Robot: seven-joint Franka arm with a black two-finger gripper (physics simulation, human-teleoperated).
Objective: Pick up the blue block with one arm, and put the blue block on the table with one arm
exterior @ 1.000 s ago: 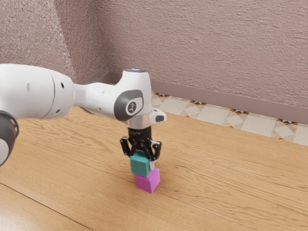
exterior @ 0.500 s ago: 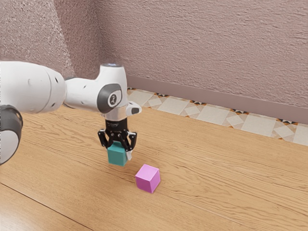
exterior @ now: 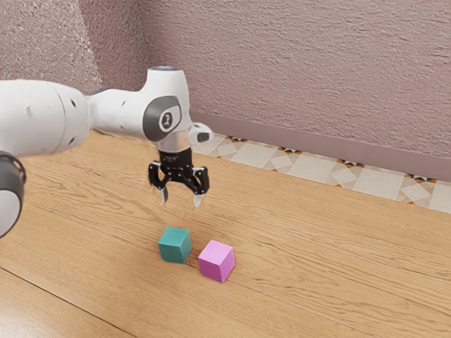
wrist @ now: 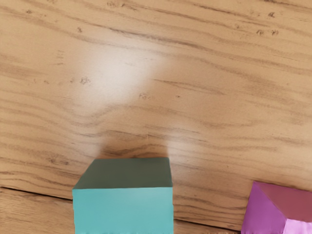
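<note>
Sitting flat on the wood-grained table top (exterior: 317, 260), the teal-blue cube (exterior: 175, 246) lies below the jaws of the black two-finger gripper (exterior: 181, 201), with clear air between its upper face and the fingertips. The jaws stand spread, one finger well apart from the other, pinching nothing, and they point down toward the table. From where I'm standing, the cube looks upright and level, touching neither finger. Just beside it is a magenta cube (exterior: 216, 262), also flat on the wood, lower than the jaws and off toward the exterior view's right of them; a narrow strip of table shows between the two cubes, so they don't touch. In the wrist view, too, the teal-blue cube has its bright upper face and a darker, greyish side, with the magenta one near it, and a thin dark seam (wrist: 36, 193) in the wood runs to either side of the teal-blue one. Above the jaws hangs the white hand end of the robot arm (exterior: 42, 118), which reaches in from the exterior view's left. Past the jaws, across the wood, I can see a strip of patterned tiles (exterior: 310, 166) in cream with small orange and black accents, then a dull pinkish baseboard (exterior: 296, 139), and above that a rough, pinkish-grey wall (exterior: 303, 63).
</note>
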